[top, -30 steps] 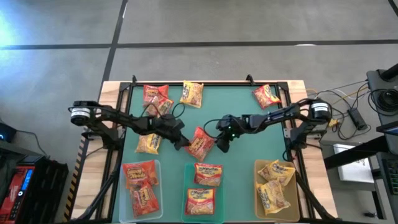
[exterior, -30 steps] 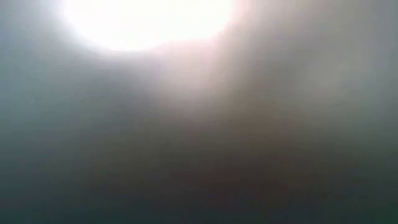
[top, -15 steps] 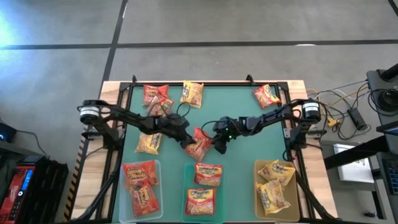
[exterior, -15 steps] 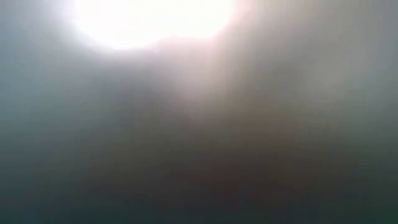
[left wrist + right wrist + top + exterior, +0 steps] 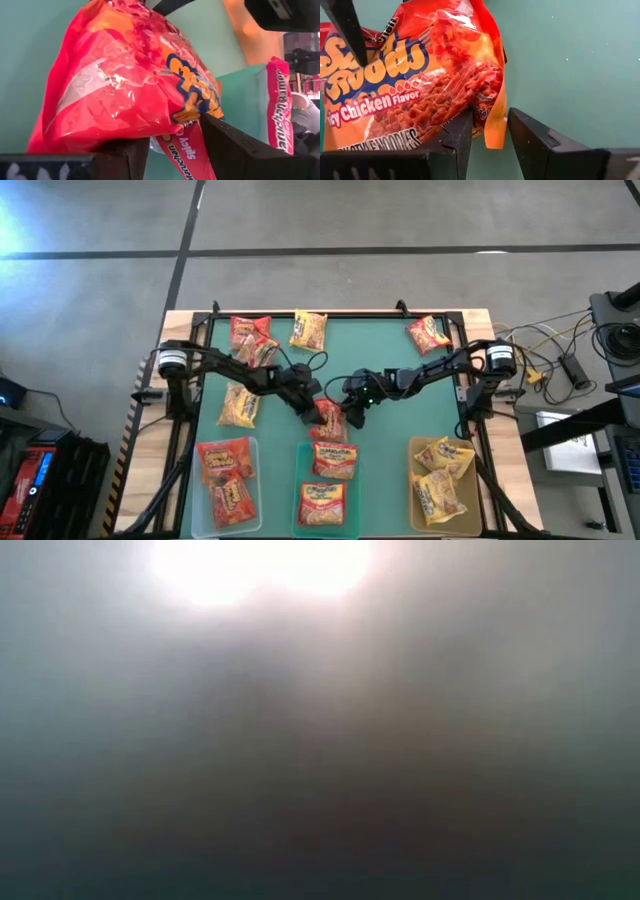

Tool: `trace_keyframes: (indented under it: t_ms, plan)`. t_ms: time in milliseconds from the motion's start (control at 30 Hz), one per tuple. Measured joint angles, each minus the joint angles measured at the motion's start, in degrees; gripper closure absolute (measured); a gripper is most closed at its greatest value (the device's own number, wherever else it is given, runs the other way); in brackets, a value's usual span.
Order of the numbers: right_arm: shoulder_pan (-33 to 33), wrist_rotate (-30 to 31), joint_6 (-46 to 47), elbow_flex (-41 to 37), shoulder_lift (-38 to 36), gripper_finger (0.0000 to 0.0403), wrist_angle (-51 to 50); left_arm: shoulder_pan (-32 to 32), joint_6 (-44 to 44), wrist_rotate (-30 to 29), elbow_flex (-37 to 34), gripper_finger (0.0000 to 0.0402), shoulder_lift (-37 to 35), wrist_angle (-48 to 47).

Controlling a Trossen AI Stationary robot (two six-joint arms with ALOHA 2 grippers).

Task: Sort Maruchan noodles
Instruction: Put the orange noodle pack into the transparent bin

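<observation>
Held packet: an orange-red Maruchan packet (image 5: pixel 328 418) at table centre, just at 12 o'clock of the middle bin (image 5: pixel 303 480), gripped by the right gripper, the left still closing on it
Left gripper: left gripper (image 5: pixel 312 408) comes in from 9 o'clock, fingers (image 5: pixel 227 142) closing on the packet's (image 5: pixel 125 85) edge, the bag bulging past them
Right gripper: right gripper (image 5: pixel 352 412) comes in from 3 o'clock, fingers (image 5: pixel 532 137) pinched narrow on the lower corner of the same packet (image 5: pixel 420 85), whose label reads Chicken Flavor
Loose packets: red pair (image 5: pixel 250 338) at 11 o'clock, a yellow packet (image 5: pixel 309 331) at 12 o'clock, a red packet (image 5: pixel 428 334) at 1 o'clock, another yellow packet (image 5: pixel 239 406) at 9 o'clock of the held one
Left bin: left bin (image 5: pixel 197 490) at 7 o'clock holds two red packets (image 5: pixel 226 475)
Middle bin: two orange-red packets (image 5: pixel 330 480) at 6 o'clock
Right bin: right bin (image 5: pixel 470 500) at 5 o'clock holds yellow packets (image 5: pixel 440 475)
Low view: only glare, nothing readable
</observation>
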Motion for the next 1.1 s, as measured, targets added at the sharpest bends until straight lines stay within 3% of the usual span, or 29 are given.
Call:
trace_keyframes:
  t_ms: [133, 333, 800, 1100]
  plan:
    - [0.0, 0.0, -0.2, 0.0, 0.0, 0.0280, 0.0, 0.0, 0.0, -1.0, 0.2, 0.0284, -0.1, -0.3]
    - [0.0, -0.7, -1.2, 0.0, -0.7, 0.0280, -1.1, 0.1, 1.2, -2.3, -0.1, 0.0389, -1.2, -0.2]
    - [-0.2, -1.0, -1.7, -0.1, -14.2, 0.0280, -21.4, 1.1, 5.5, -3.6, -0.3, 0.0401, -7.1, -0.4]
    - [0.7, -1.5, -0.7, -0.1, -13.8, 0.0280, -22.9, 1.3, 8.1, -5.1, -0.7, 0.0401, -15.4, -4.2]
